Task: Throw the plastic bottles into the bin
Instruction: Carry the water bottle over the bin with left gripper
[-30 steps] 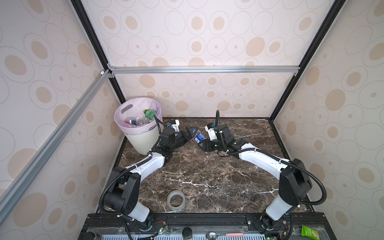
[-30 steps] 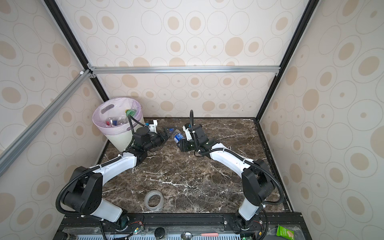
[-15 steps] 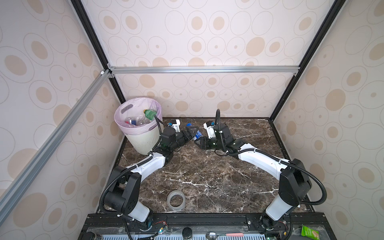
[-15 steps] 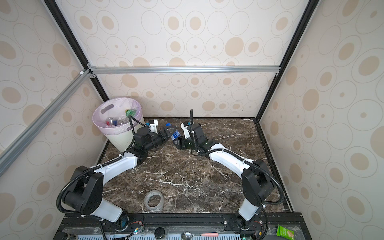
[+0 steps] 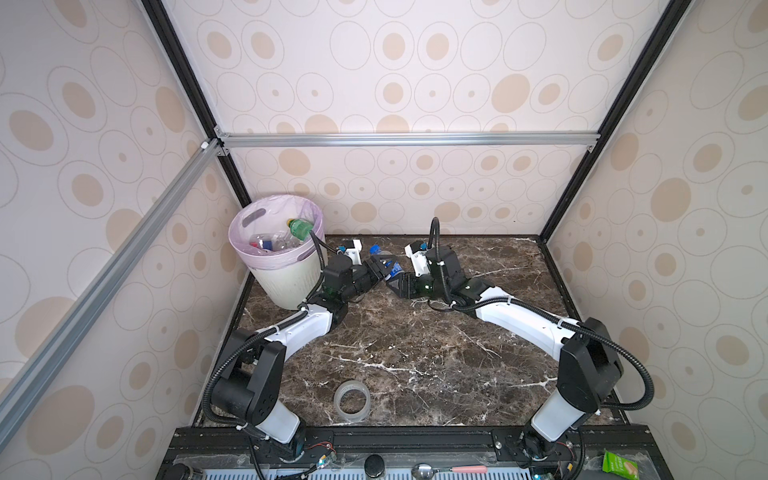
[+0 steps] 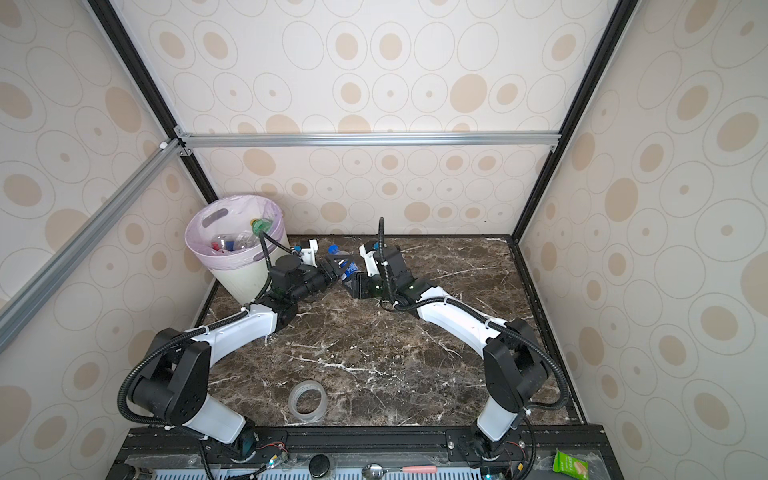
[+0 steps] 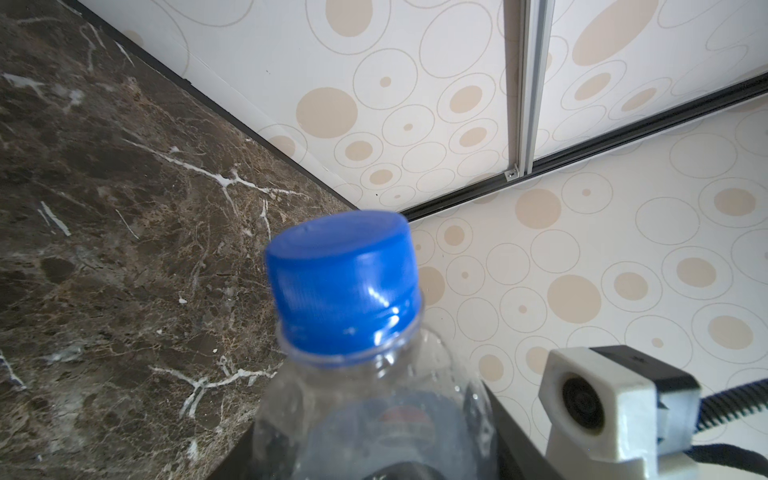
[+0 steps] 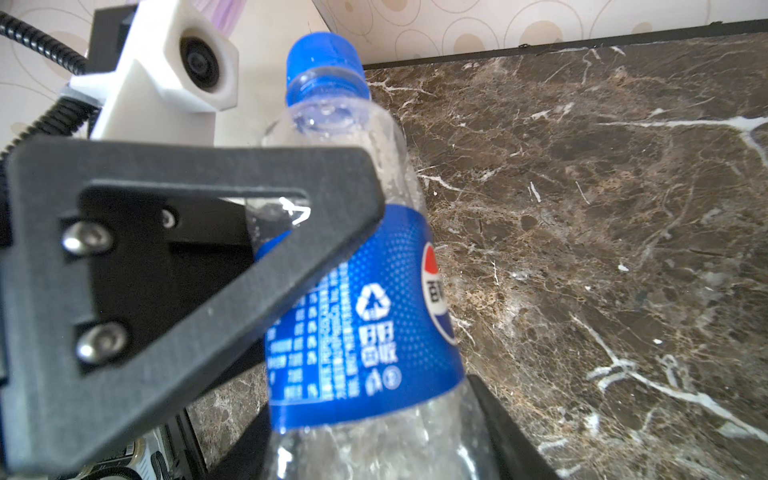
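Clamped low on the body by the right gripper (image 5: 397,283) and pinched at the shoulder by the left gripper (image 5: 379,266): one clear bottle (image 8: 365,299), just below centre in both top views. Long axis tilted, blue cap (image 7: 340,282) toward the back wall (image 5: 395,195). Bin (image 5: 291,286) to its left, nearer the left arm (a handover, probably). Readable on the blue label (image 8: 374,332): Pepsi globe, recycling mark; Chinese print too blurred.
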Tool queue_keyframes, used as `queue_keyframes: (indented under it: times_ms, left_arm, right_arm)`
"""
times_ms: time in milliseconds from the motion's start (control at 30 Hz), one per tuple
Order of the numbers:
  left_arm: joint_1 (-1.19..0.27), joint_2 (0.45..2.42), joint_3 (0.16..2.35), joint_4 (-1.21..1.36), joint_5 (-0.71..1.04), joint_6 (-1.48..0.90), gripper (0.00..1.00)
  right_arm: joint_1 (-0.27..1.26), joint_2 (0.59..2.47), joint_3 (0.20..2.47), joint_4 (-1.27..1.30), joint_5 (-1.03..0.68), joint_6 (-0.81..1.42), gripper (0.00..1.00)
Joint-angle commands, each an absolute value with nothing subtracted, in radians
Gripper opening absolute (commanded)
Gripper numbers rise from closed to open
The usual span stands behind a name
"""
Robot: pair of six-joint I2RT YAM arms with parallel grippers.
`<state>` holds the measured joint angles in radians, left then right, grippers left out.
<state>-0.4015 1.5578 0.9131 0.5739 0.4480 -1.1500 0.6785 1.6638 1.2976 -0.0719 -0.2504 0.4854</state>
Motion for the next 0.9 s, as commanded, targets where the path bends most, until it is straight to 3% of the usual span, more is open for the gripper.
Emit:
queue_keyframes:
  times_ms: [0, 333, 600, 867]
  left_arm:
    - [-0.410, 1.562, 0.936, 0.585, 0.439, -1.130, 0.55]
    - [-0.409, 1.556, 0.955, 0.527, 0.423, -1.080, 0.53]
    - [-0.409, 1.548, 1.000, 0.428, 0.397, -0.997, 0.53]
    - [-0.408, 1.534, 1.039, 0.323, 0.358, -0.909, 0.53]
  right_arm:
    - [0.687, 1.652, 1.325, -0.049, -0.247, 0.471, 0.50]
    - [0.686, 1.636, 1.307, -0.057, -0.233, 0.453, 0.59]
    - [0.687, 1.591, 1.272, -0.078, -0.214, 0.424, 0.74]
    - [0.686, 1.526, 1.208, -0.105, -0.153, 0.379, 0.79]
